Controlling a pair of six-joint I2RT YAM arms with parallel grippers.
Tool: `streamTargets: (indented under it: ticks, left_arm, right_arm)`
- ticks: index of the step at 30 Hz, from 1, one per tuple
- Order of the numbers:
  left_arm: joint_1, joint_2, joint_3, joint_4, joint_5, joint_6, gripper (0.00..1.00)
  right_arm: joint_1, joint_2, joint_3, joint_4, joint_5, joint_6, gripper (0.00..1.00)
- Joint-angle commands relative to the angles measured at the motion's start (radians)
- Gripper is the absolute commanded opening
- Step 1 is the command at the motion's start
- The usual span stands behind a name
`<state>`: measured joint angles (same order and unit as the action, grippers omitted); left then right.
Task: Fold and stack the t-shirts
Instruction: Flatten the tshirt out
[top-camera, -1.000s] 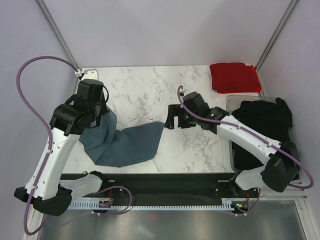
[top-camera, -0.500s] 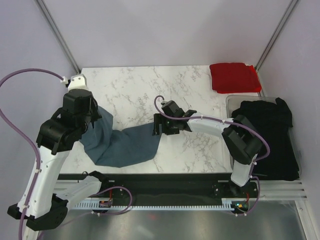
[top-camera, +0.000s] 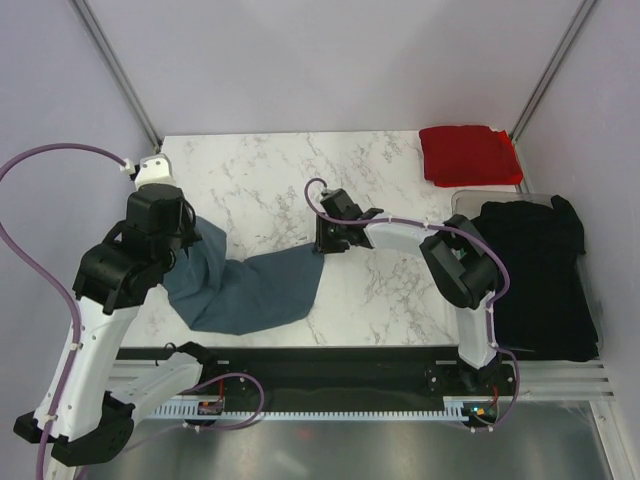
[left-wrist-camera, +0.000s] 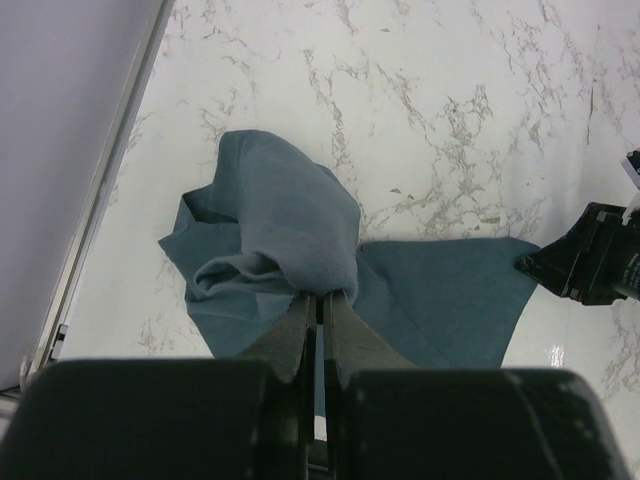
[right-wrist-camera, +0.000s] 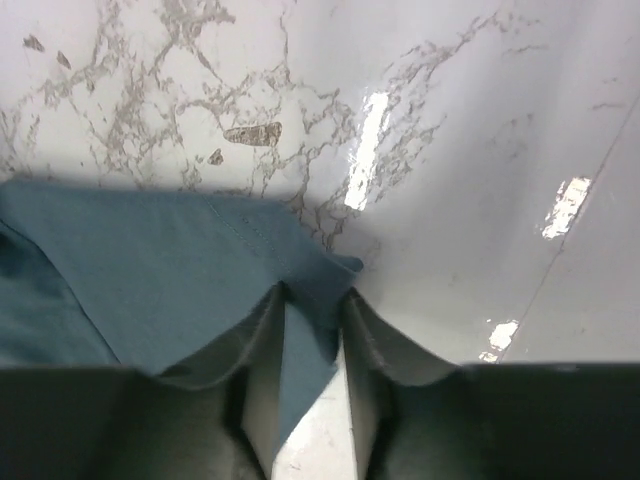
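Note:
A slate blue-grey t-shirt (top-camera: 250, 290) lies crumpled on the marble table (top-camera: 280, 180), left of centre. My left gripper (top-camera: 197, 238) is shut on a bunched fold at its left end (left-wrist-camera: 322, 295) and lifts that end off the table. My right gripper (top-camera: 322, 246) is low at the shirt's right corner. In the right wrist view its fingers (right-wrist-camera: 312, 295) straddle that corner (right-wrist-camera: 300, 262) with a narrow gap between them, and bare table shows in the gap. A folded red t-shirt (top-camera: 470, 153) lies at the back right. Black t-shirts (top-camera: 535, 270) are piled at the right.
The black pile sits in a grey tray (top-camera: 462, 204) at the table's right edge. Slanted frame posts (top-camera: 115, 70) rise at both back corners, and purple walls close in the sides. A black rail (top-camera: 330, 365) runs along the near edge between the arm bases.
My right arm reached left to the blue-grey shirt's right corner, and its jaws narrowed from wide open around that corner. My left arm shifted slightly, keeping its hold on the shirt.

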<state>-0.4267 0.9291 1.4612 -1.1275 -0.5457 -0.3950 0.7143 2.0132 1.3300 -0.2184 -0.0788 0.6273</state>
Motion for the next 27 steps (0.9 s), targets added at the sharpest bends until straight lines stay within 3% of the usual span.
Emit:
streamTargets:
  ticks: [1,2,4,7,9,13,17,21,24,27]
  left_arm:
    - [0.005,-0.001,0.022,0.043,-0.028,-0.011,0.02]
    - [0.006,0.005,0.036,0.044,-0.025,-0.011,0.02]
    - [0.006,0.03,0.098,0.043,-0.019,-0.008,0.02]
    - [0.006,0.076,0.225,0.041,-0.016,0.011,0.02]
    - [0.006,0.103,0.307,0.037,-0.02,0.037,0.02]
    - [0.006,0.218,0.608,0.009,-0.039,0.091,0.02]
    - [0.006,0.205,0.694,0.011,-0.059,0.088,0.02]
    - [0.005,0.058,0.474,0.073,-0.037,0.009,0.02]
    - [0.006,-0.096,0.117,0.132,0.027,-0.065,0.02]
    - [0.006,-0.237,-0.132,0.132,0.093,-0.166,0.04]
  right_arm:
    - [0.002,0.012,0.024,0.042,-0.028,0.002,0.29]
    - [-0.001,0.004,0.04,0.042,-0.035,-0.004,0.16]
    - [-0.013,-0.037,0.078,0.033,-0.047,-0.011,0.0]
    - [-0.065,-0.122,0.158,-0.036,-0.07,-0.04,0.0]
    - [-0.128,-0.175,0.309,-0.152,-0.075,-0.072,0.0]
    - [-0.232,-0.249,0.694,-0.335,-0.085,-0.126,0.0]
    - [-0.308,-0.346,0.831,-0.466,-0.066,-0.193,0.0]
    - [-0.351,-0.572,0.634,-0.475,0.016,-0.219,0.0]
    - [-0.352,-0.723,0.415,-0.47,0.073,-0.229,0.0]
    - [-0.354,-0.869,0.204,-0.473,0.229,-0.21,0.0]
